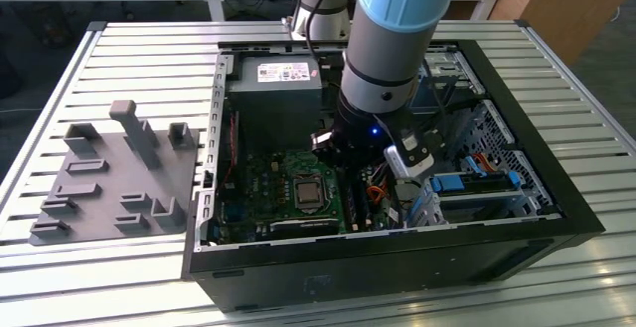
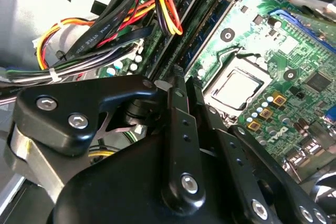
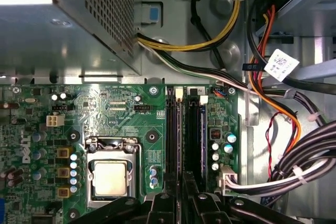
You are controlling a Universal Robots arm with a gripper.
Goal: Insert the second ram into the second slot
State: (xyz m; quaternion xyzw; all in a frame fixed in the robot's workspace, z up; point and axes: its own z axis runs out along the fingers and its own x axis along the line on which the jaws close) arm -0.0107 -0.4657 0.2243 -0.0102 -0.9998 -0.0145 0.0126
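Observation:
In both wrist views, two dark memory slots run side by side on the green motherboard [image 3: 121,103] next to the CPU socket [image 3: 110,178]. The second ram [image 3: 202,135] shows as a thin blue edge lying along the slot nearer the socket, and in the second wrist view the second ram [image 2: 209,34] runs toward my fingertips. My gripper [image 3: 181,184] is part open, its black fingers [image 2: 178,114] close together with nothing seen between them. The tips sit over one end of the slots; I cannot tell whether they touch. In the exterior view the arm reaches down into the open case [image 1: 556,193].
The power supply [image 1: 273,96] stands at the back of the case. Cable bundles [image 3: 294,145] crowd the side beyond the slots. A drive bay with light-blue clips [image 1: 477,182] is on the exterior view's right. A grey holder with pegs [image 1: 109,170] lies on the slatted table at that view's left.

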